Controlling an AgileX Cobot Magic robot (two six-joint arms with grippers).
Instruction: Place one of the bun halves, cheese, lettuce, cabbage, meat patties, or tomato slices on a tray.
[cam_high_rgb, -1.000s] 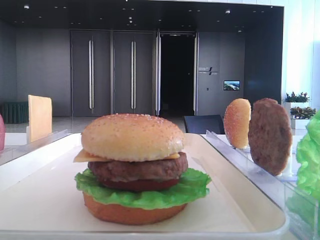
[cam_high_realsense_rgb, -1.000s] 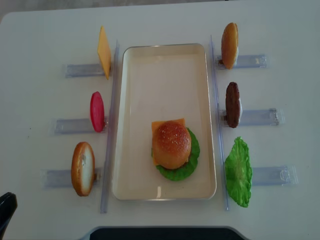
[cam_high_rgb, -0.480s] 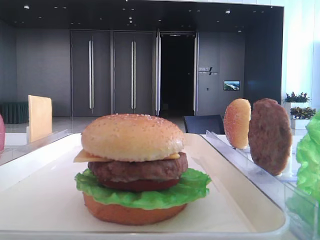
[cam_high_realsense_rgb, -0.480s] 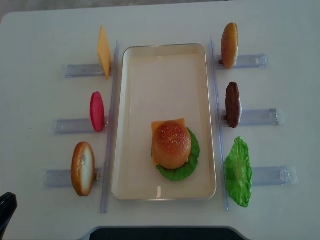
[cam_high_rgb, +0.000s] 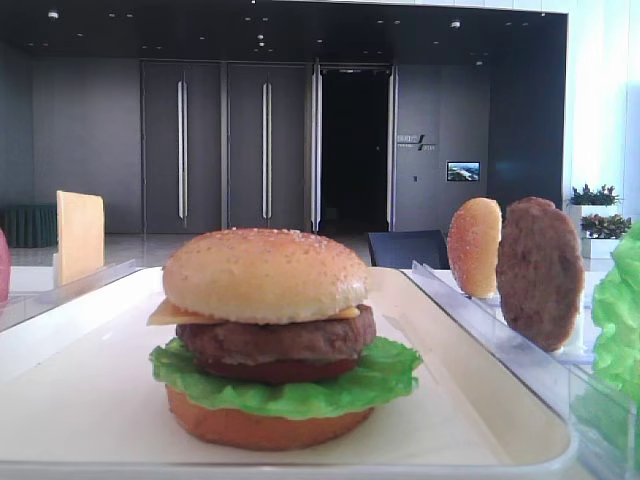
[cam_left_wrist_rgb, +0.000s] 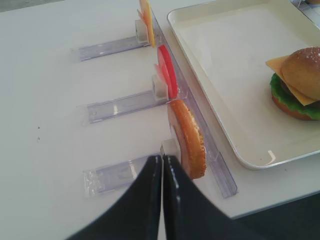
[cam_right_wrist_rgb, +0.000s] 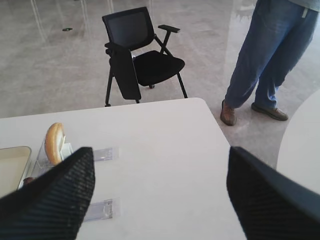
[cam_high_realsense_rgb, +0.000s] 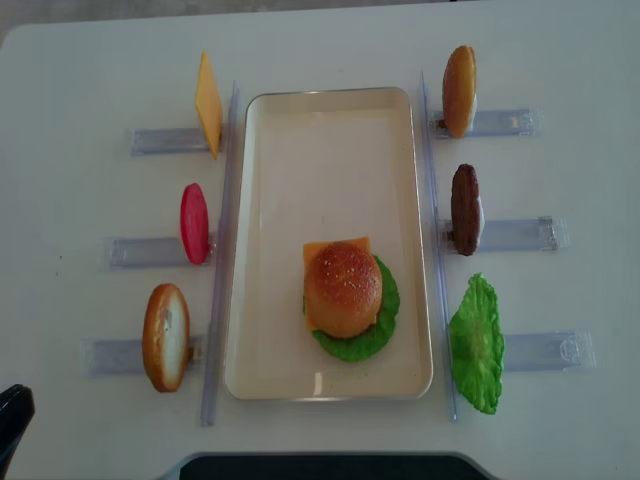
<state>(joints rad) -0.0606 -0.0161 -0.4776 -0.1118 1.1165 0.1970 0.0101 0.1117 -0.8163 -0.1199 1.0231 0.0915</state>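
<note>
tomato slice (cam_high_rgb: 280, 370) mostly hidden under patty (cam_high_rgb: 275, 338)

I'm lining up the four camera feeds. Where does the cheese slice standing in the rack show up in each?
Front exterior: cheese slice, far left, upright.
Overhead exterior, upper left, beside the tray.
Left wrist, top edge, cropped.
Right wrist: not in it.
Shared landmark: the tray, which also shows at the right wrist view's left edge.

We see our left tool (cam_left_wrist_rgb: 161, 165) with its two dark fingers pressed together, holding nothing, pointing forward low over the table (cam_left_wrist_rgb: 45, 145). In the overhead view only its dark tip shows at the lower left corner. Our right tool (cam_right_wrist_rgb: 160, 195) has its textured black fingers (cam_right_wrist_rgb: 55, 200) spread wide apart, empty, raised above the table.
</note>
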